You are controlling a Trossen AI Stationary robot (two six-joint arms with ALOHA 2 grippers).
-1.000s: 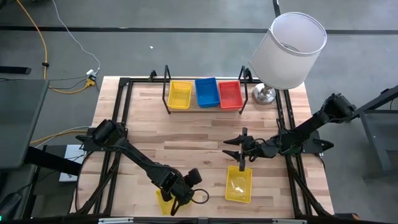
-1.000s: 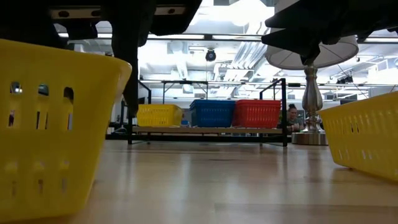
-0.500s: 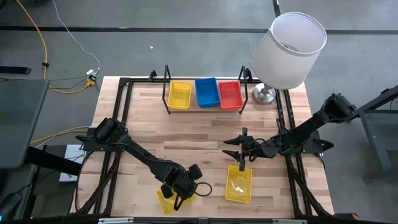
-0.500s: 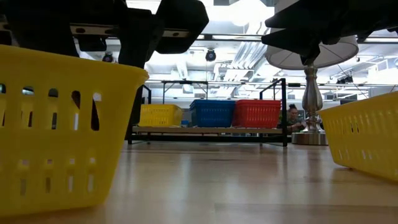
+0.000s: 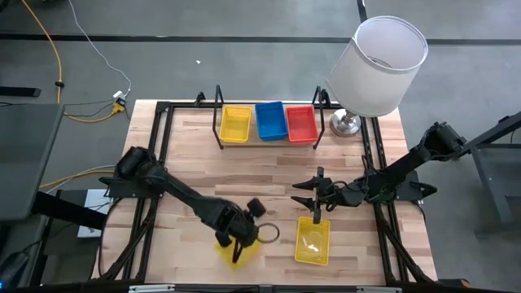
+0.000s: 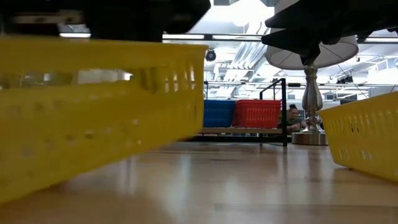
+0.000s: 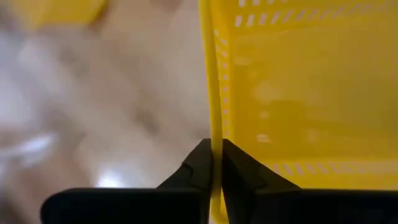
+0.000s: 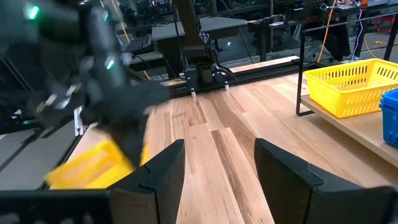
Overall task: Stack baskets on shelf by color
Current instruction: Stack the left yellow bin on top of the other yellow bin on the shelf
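Left gripper (image 5: 237, 247) pinches the wall of a yellow basket (image 5: 244, 248) near the table's (image 5: 269, 175) front edge, and the basket looks tilted, off the wood. Carry step, I'd say: next it must reach the shelf (image 5: 269, 140), onto the yellow stack (image 5: 235, 124). Right gripper (image 5: 316, 213) hangs part open behind another yellow basket (image 5: 313, 241).

The left hand (image 5: 237, 247) hides much of its yellow basket (image 5: 247, 254) from above, blurred in the low view
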